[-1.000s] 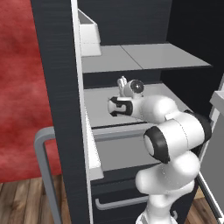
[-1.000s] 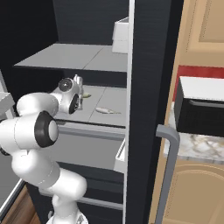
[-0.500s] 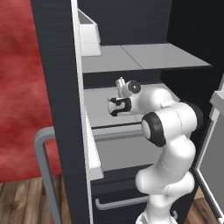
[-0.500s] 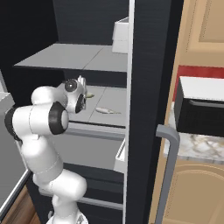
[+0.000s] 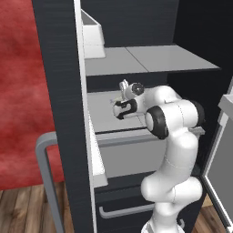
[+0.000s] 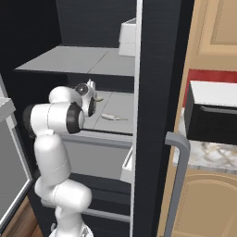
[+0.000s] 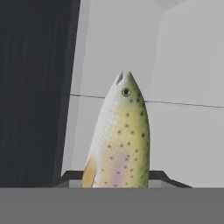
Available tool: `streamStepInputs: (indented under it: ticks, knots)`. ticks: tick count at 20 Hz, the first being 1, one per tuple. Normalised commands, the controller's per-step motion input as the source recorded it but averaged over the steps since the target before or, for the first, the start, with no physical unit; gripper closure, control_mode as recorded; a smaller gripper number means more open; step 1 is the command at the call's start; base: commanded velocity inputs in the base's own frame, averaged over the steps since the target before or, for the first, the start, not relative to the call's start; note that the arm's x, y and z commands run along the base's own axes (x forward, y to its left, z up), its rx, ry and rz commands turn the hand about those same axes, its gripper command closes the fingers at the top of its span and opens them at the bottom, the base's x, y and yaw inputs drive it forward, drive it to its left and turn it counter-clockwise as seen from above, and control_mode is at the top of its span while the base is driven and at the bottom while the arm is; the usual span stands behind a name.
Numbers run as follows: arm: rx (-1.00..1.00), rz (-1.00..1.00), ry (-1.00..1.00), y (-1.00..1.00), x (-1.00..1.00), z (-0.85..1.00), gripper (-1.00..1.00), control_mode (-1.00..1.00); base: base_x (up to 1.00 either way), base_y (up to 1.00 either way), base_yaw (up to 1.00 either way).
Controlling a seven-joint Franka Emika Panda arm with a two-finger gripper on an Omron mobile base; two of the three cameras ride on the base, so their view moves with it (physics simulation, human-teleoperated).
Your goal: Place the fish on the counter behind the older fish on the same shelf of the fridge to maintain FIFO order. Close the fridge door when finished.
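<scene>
Over the shelf [image 6: 121,107] inside the fridge [image 5: 54,91], your tool [image 5: 119,97] is clenched on the fish [image 7: 120,140]. Placing step: next, reach further back, past the older fish [image 6: 114,117], then release.

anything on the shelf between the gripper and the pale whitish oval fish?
Nothing: bare light-grey shelf panel separates the gripper, shut on the slender olive-yellow speckled fish, from the pale fish in the right base view.

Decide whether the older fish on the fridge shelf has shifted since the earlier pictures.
No. The older fish lies at the same spot on the shelf, beside the door edge.
</scene>
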Motion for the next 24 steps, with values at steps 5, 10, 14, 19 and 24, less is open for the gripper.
streamStepInputs:
  ticks: [5, 10, 14, 19, 24]
  knots:
    - [0.0, 0.0, 0.0, 0.01, 0.54, -0.08, 1.0, -1.0, 0.0, 0.0, 0.0]
    - [0.0, 0.0, 0.0, 0.01, 0.49, -0.03, 1.0, -1.0, 0.0, 0.0, 0.0]
    - [0.0, 0.0, 0.0, 0.02, 0.47, -0.13, 1.0, -1.0, 0.0, 0.0, 0.0]
    - [0.0, 0.0, 0.0, 0.13, 0.19, -0.31, -1.0, -1.0, 0.0, 0.0, 0.0]
    - [0.0, 0.0, -0.02, 0.03, -0.03, -0.2, -1.0, -1.0, 0.0, 0.0, 0.0]
